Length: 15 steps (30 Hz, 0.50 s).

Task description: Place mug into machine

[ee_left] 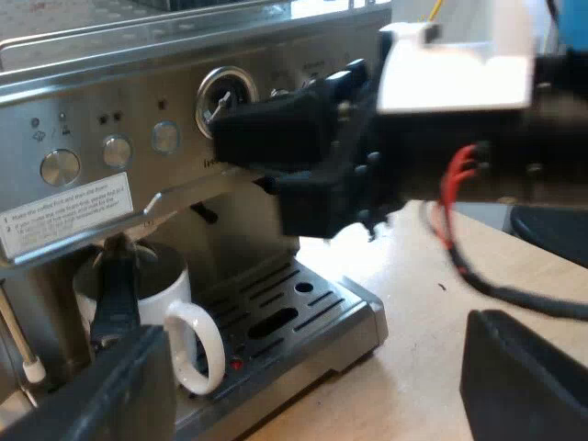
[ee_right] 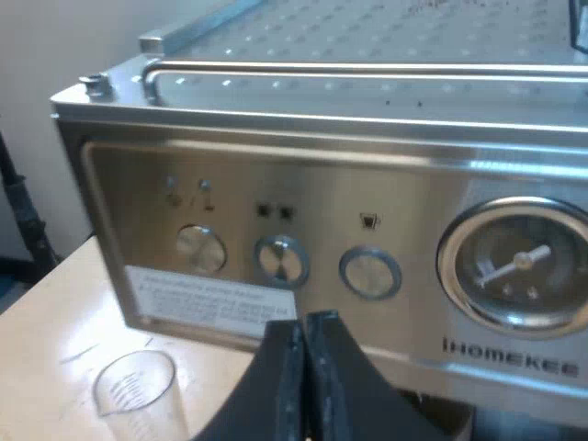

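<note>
The white mug [ee_left: 165, 308] stands upright on the espresso machine's drip tray [ee_left: 303, 317], under the brew head, its handle turned outward. A dark part [ee_left: 116, 294] hangs down in front of the mug's rim. My left gripper [ee_left: 322, 395] is open, with its fingers [ee_left: 119, 395] spread wide on the near side of the mug and tray and nothing between them. My right gripper [ee_right: 303, 363] is shut and empty, close to the machine's front panel below the round buttons [ee_right: 280, 260]. From the left wrist view the right gripper [ee_left: 266, 138] hovers at the pressure gauge [ee_left: 225, 95].
A clear measuring glass [ee_right: 138, 390] stands on the wooden table [ee_right: 55, 322] beside the machine. The steam wand [ee_left: 20, 344] hangs down close to the mug. The machine's flat top has a rail [ee_right: 367, 69]. Bare table [ee_left: 413, 367] lies off the tray's corner.
</note>
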Each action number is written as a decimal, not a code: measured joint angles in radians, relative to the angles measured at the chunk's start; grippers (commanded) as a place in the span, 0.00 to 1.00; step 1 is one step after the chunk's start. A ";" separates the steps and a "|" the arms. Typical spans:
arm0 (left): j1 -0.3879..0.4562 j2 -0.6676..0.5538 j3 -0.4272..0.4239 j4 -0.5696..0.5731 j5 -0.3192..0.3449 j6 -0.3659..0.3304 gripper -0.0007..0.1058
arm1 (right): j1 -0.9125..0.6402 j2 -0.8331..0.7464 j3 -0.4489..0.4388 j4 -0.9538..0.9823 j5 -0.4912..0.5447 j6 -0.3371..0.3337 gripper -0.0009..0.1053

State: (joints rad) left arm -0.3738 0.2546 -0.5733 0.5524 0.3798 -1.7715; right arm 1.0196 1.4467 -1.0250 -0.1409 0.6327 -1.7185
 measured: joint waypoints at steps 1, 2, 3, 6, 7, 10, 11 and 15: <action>0.000 0.005 0.000 -0.007 0.000 0.000 0.63 | -0.003 0.005 -0.006 0.000 -0.005 0.000 0.01; 0.000 0.009 0.000 -0.018 0.000 0.000 0.63 | -0.010 0.020 -0.017 0.000 -0.012 0.000 0.01; 0.000 0.015 0.000 -0.024 0.000 0.000 0.63 | -0.016 0.035 -0.027 0.000 -0.012 0.000 0.01; 0.000 0.026 0.000 -0.032 0.000 0.000 0.63 | -0.029 0.062 -0.051 0.000 -0.015 -0.003 0.01; 0.000 0.029 0.000 -0.032 0.000 0.000 0.63 | -0.033 0.063 -0.055 0.000 -0.015 -0.005 0.01; 0.000 0.032 0.000 -0.032 0.000 0.000 0.63 | -0.041 0.077 -0.067 0.000 -0.021 -0.015 0.01; 0.000 0.032 0.000 -0.032 0.000 0.000 0.63 | -0.043 0.079 -0.069 0.000 -0.028 -0.015 0.01; 0.000 0.032 0.000 -0.032 0.000 0.000 0.63 | -0.056 0.086 -0.068 0.005 -0.033 -0.015 0.01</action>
State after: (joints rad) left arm -0.3738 0.2868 -0.5733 0.5207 0.3798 -1.7715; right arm 0.9636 1.5326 -1.0933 -0.1358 0.6001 -1.7337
